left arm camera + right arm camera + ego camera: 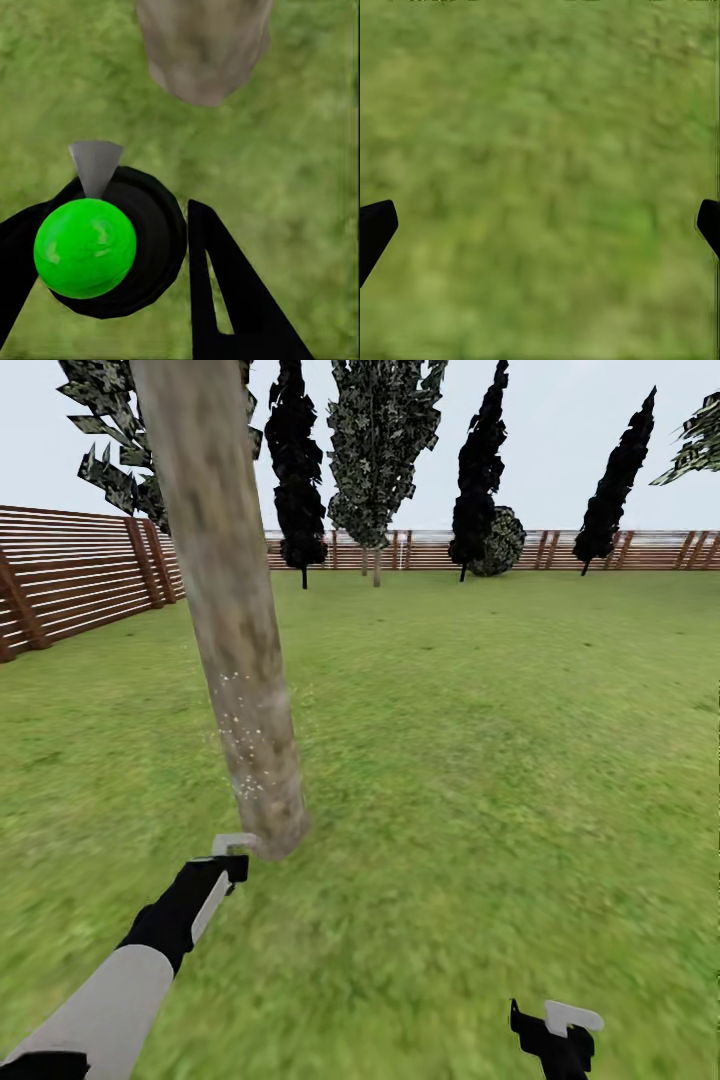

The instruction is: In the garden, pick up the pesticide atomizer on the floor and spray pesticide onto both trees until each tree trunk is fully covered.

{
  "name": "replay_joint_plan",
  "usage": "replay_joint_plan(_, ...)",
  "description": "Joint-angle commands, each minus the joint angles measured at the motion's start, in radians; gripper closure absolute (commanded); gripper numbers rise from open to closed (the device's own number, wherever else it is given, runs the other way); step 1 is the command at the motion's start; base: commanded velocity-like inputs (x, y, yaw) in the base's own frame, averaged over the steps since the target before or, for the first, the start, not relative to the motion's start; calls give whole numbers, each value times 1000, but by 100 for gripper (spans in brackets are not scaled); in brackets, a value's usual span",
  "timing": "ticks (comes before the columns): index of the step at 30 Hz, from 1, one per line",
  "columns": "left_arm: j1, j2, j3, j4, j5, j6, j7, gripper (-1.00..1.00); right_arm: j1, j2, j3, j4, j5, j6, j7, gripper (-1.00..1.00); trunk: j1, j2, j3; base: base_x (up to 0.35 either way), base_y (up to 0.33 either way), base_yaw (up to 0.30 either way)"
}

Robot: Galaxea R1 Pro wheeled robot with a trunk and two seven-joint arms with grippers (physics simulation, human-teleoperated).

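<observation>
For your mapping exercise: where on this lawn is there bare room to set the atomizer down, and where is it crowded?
Free: the wide grass between the tree trunk and the far fence, and under the right end effector. Crowded: the trunk's base, where the left end effector holds the pesticide atomizer.

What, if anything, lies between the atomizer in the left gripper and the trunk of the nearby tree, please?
Nothing solid: in the left wrist view only grass separates the pesticide atomizer in the left gripper from the tree trunk.

A brown horizontal-slat wooden fence (70, 575) bounded the blurry green grass lawn (480, 760); thin all-black trees (478, 470) stood before it under pale overcast sky (560, 420)
</observation>
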Motion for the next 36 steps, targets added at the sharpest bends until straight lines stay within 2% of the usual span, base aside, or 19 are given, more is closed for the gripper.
replay_joint_plan(1, 15, -1, -1, 1, 21, -38, 1, 100, 0, 0, 0, 0, 0, 0, 0, -100, 0, 0, 0, 85, -251, 0)
replay_joint_plan(3, 28, 0, -3, 1, 29, -86, 5, 100, 0, 0, 0, 0, 0, 0, 0, -100, 0, 0, 0, 147, -253, 0)
replay_joint_plan(8, 33, 0, -5, 85, 26, -94, 7, 100, 0, -1, 0, 0, 1, 0, 0, -100, 0, 0, 0, 169, -249, 0)
replay_joint_plan(11, 33, -1, -6, 88, 28, -97, 40, 100, 0, -1, 0, 0, 0, 0, 0, -100, 0, 0, 0, 153, -252, 0)
replay_joint_plan(16, 33, -25, -5, 89, 27, -102, 60, 100, 0, 0, 0, 0, 0, 0, 0, -100, 0, 0, 0, 53, -271, 42)
replay_joint_plan(32, 33, -22, -2, 90, 27, -99, 60, 100, 0, 0, 0, 1, 0, 0, 0, -100, 0, 0, 0, 199, -233, 271)
replay_joint_plan(36, 33, -19, -2, 90, 27, -99, 60, 100, 0, 0, 0, 1, 0, 0, 0, -100, 0, 0, 0, 208, -223, 102)
